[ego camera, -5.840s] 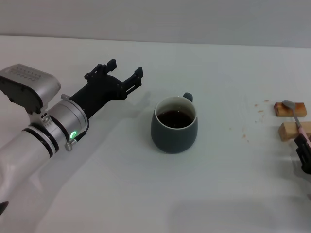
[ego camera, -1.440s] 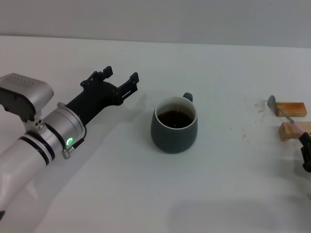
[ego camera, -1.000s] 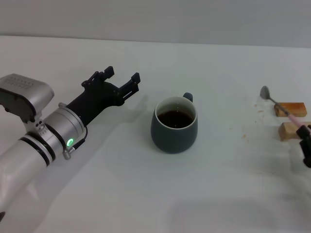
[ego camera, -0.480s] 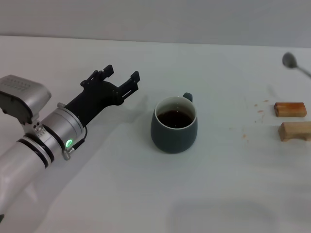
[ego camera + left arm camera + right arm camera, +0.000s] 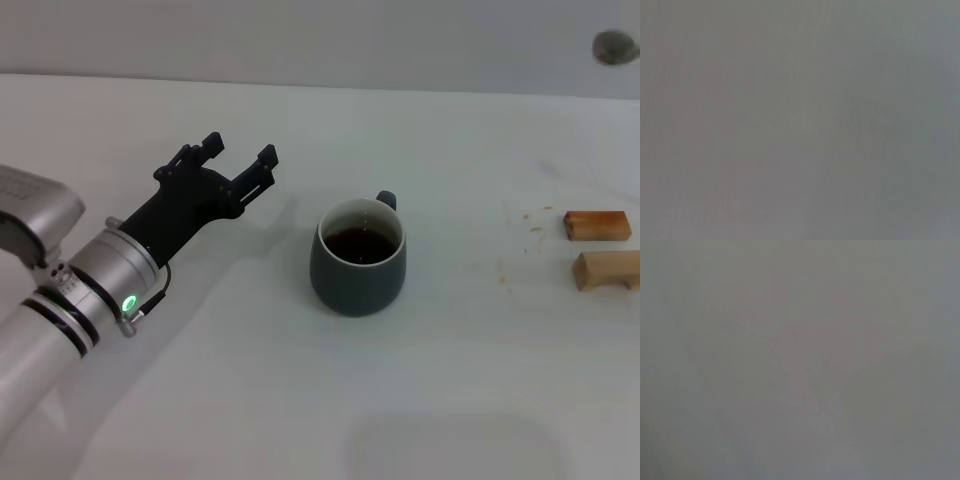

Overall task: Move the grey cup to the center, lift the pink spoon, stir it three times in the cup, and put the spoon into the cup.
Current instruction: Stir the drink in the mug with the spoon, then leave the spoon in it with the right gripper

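Observation:
The grey cup (image 5: 358, 262) stands near the middle of the white table, handle pointing away from me, with dark liquid inside. To its left my left gripper (image 5: 240, 148) hovers open, with nothing between its fingers and a clear gap to the cup. Of the pink spoon only the grey metal bowl (image 5: 612, 47) shows, blurred and up in the air at the far right; its handle runs out of view. My right gripper is out of the head view. Both wrist views show only a plain grey surface.
Two small wooden blocks (image 5: 597, 225) (image 5: 605, 269) lie side by side at the right edge of the table (image 5: 300, 400), with a few crumbs to their left. The table's far edge meets a grey wall.
The spoon has been lifted off the wooden blocks and has risen to the upper right corner. The right gripper has left the view. The left arm has drawn back slightly to the left.

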